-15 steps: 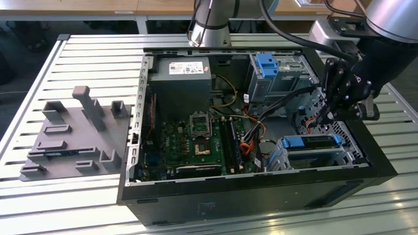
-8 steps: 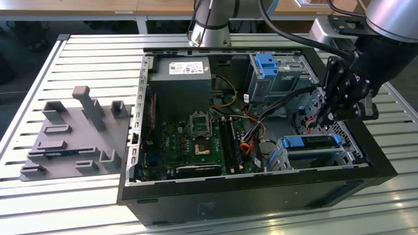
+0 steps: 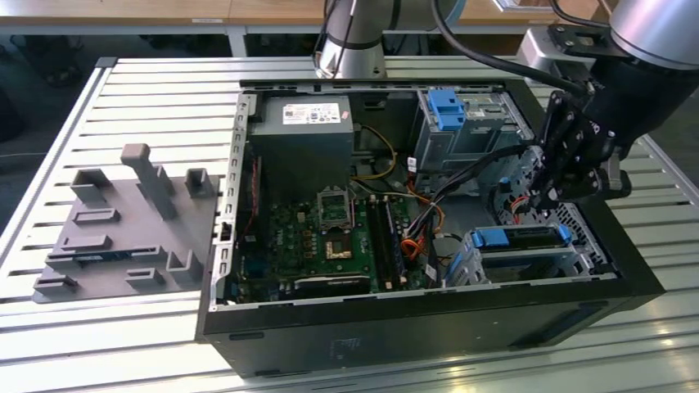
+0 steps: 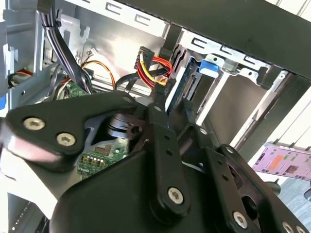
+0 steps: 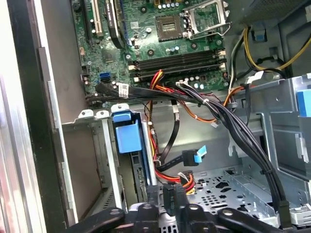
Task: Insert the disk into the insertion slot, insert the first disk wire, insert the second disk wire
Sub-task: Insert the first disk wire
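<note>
First wrist view | we read the gripper (image 5: 166, 198), jaws narrow on a black wire plug (image 5: 168, 190) | blue-framed silver-grey flat disk (image 5: 127, 138) sits in the silver sheet-metal slot (image 5: 104, 150), end-on just beside the jaws

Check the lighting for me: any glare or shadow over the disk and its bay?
Exterior view: light glares off the table slats, and the disk lies in the shade of the case. First wrist view: the motherboard is evenly lit, the bay beside the disk shadowed. Second wrist view: bright backlight past the case rim.
</note>
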